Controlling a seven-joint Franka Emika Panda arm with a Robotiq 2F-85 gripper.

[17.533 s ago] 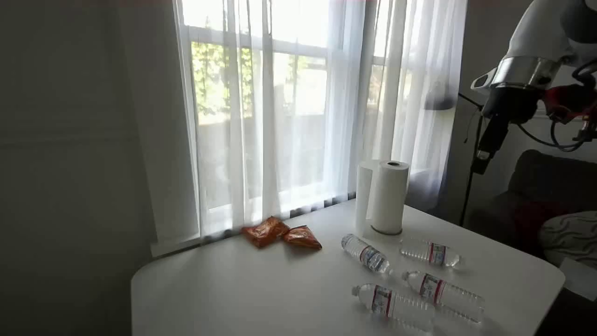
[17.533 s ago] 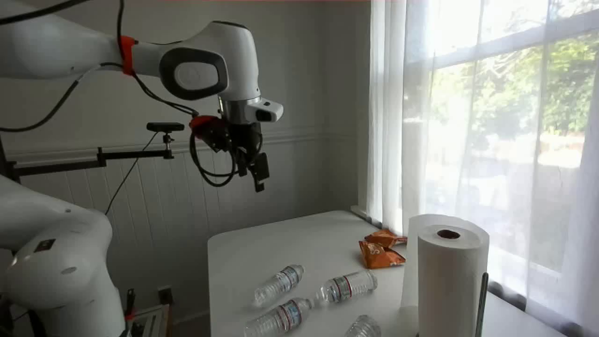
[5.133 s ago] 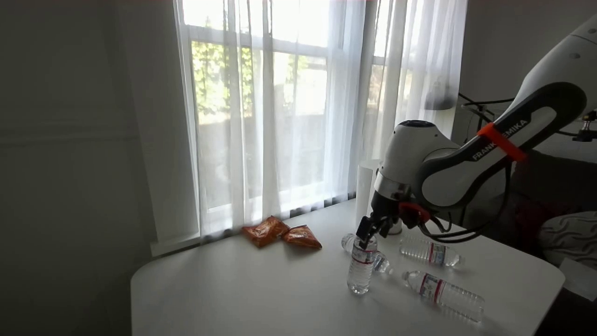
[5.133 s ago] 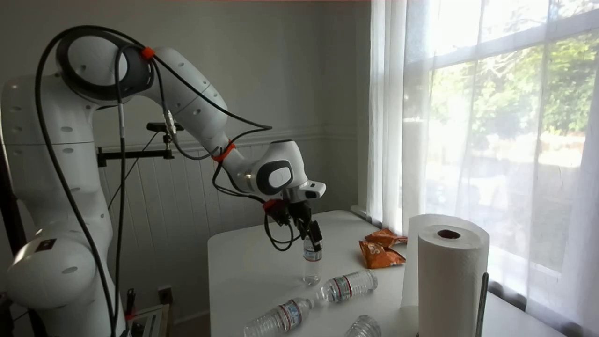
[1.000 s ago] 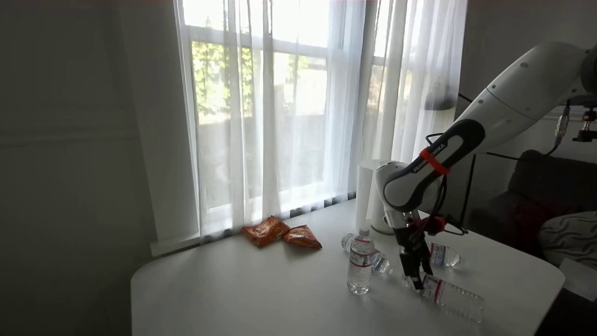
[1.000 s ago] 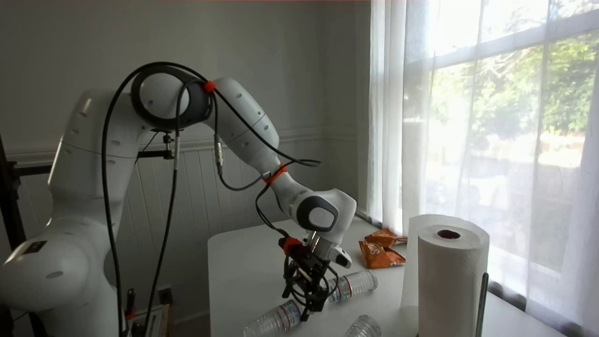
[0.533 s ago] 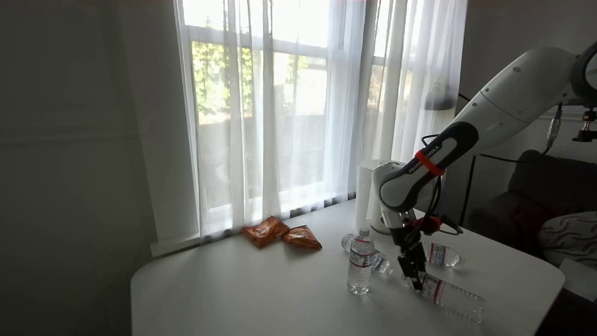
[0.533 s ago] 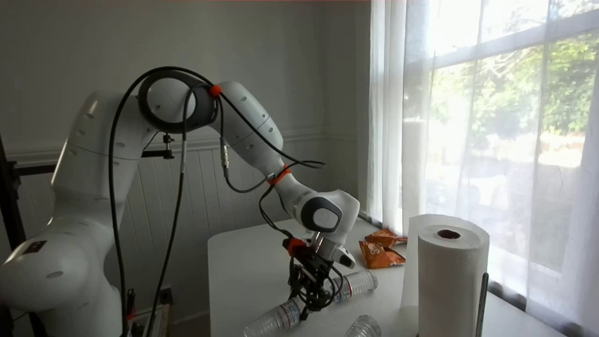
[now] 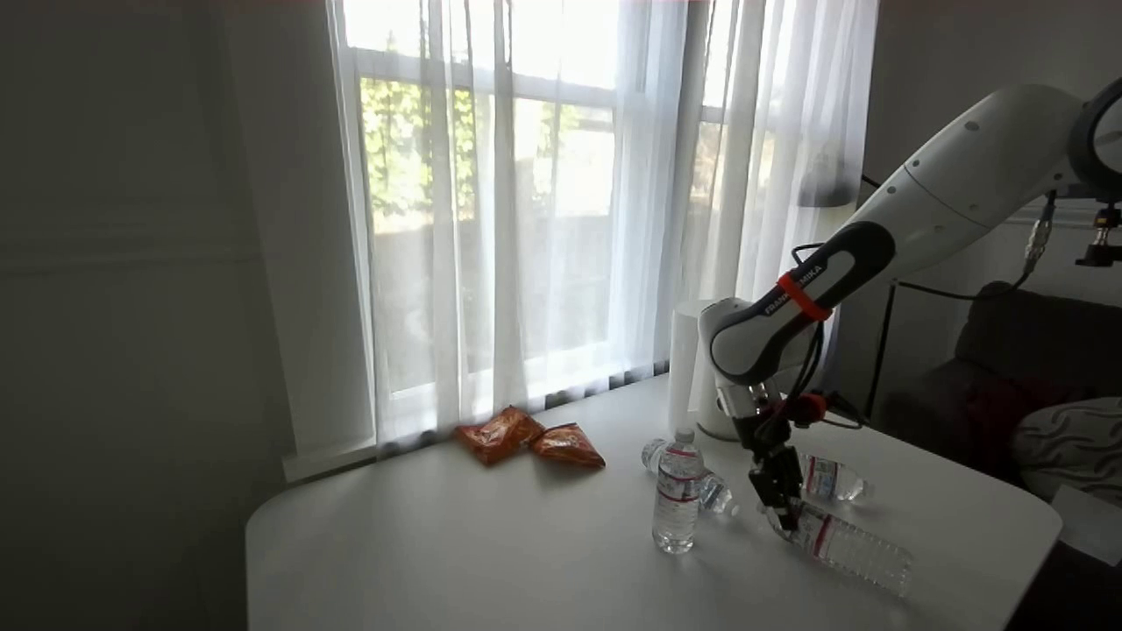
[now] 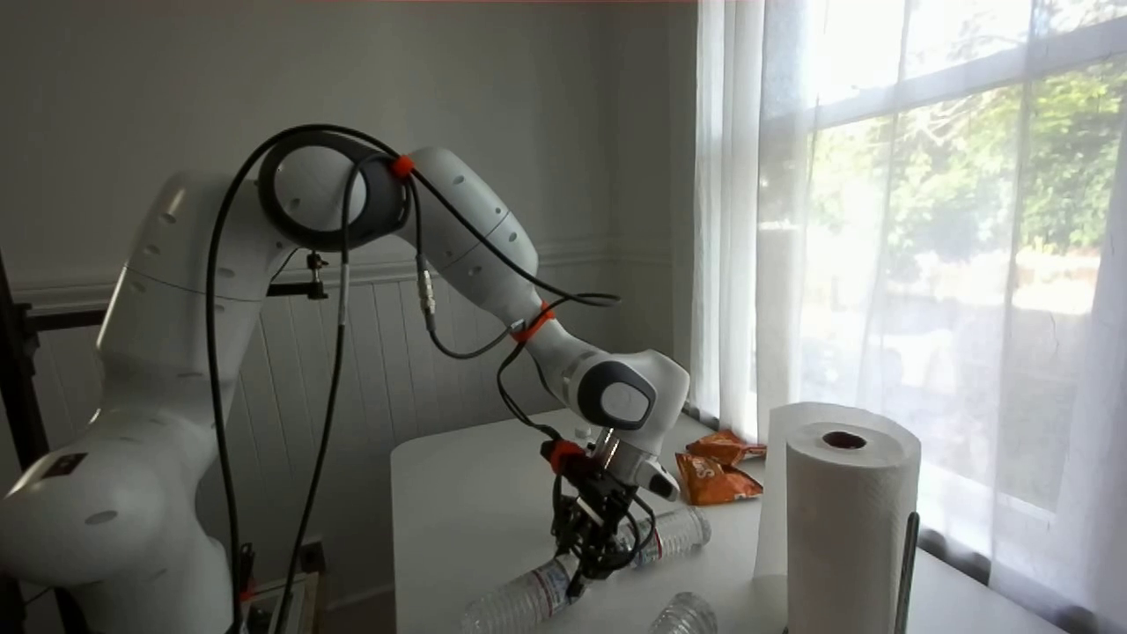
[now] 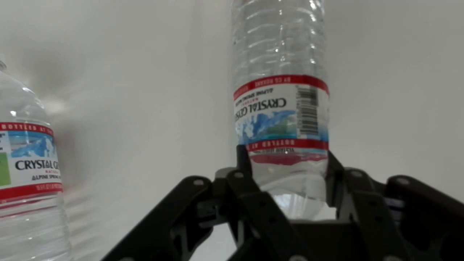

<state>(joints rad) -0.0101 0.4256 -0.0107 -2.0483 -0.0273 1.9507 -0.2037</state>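
Note:
My gripper (image 11: 289,165) is shut on a clear plastic water bottle (image 11: 281,112) with a red-banded label. Its dark fingers (image 11: 335,181) press on both sides near the shoulder, and the bottle's neck points back toward the palm. In both exterior views this held bottle (image 9: 859,552) lies nearly flat, close over the tabletop. An upright bottle (image 9: 677,499) stands to the gripper's left in an exterior view, before a lying bottle (image 9: 719,497). Partly behind the gripper lies a further bottle (image 9: 837,480). The wrist view has another bottle (image 11: 29,163) at its left edge.
Two orange snack bags (image 9: 500,436) lie by the window side of the white table (image 9: 421,543). A paper towel roll (image 10: 845,528) on a holder stands near the table edge. Sheer curtains (image 10: 735,220) hang beside the table.
The gripper's fingers have come together on the lying bottle. Over the last half second, gripper and bottle have risen slightly. The upright bottle and the bags have stayed in place.

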